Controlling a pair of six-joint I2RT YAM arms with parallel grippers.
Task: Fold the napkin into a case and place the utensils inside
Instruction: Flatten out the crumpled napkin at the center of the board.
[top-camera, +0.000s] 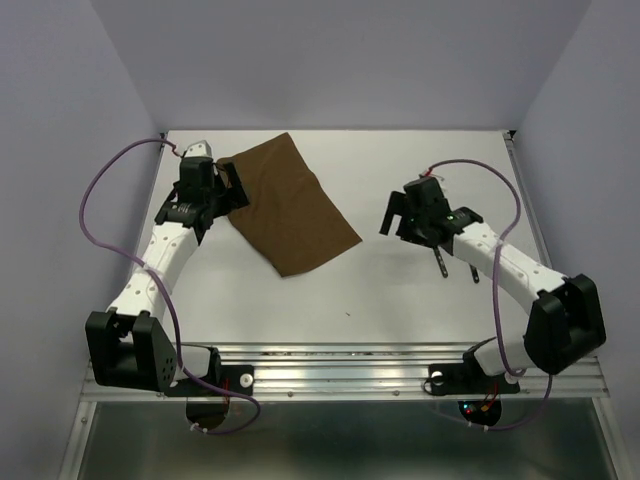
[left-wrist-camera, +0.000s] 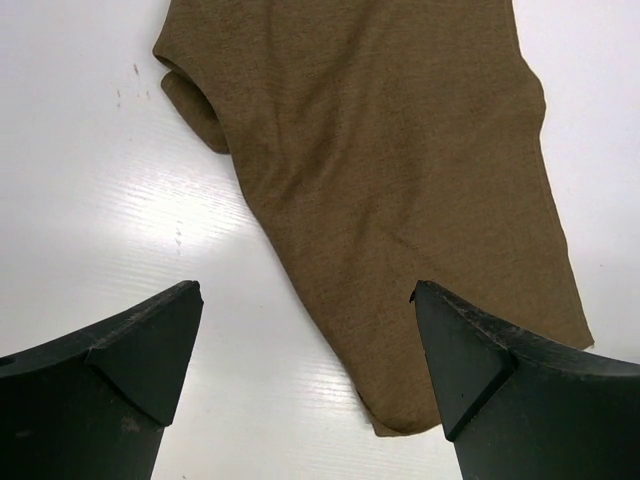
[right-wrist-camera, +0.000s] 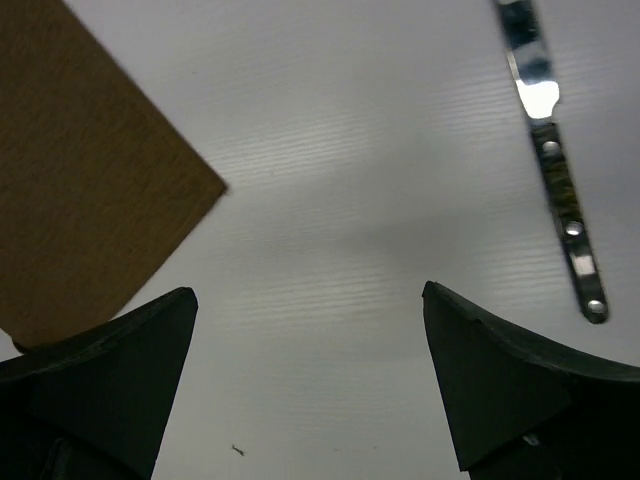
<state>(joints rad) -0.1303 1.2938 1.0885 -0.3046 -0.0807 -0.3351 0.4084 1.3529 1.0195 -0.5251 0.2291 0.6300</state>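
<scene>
— Which step is in hand?
— Folding, apparently just starting. The napkin (top-camera: 290, 212) lies flat and askew at the back left of the surface (top-camera: 330, 290). The left tool (left-wrist-camera: 305, 295) straddles its left edge, jaws wide apart, gripping nothing.
— And the right tool (right-wrist-camera: 310, 295)?
— Equally wide and empty, between the napkin's corner and the utensils (top-camera: 440, 262), which lie partly under that arm. The next move likely calls for pinching an edge, and there is open room in front.
</scene>
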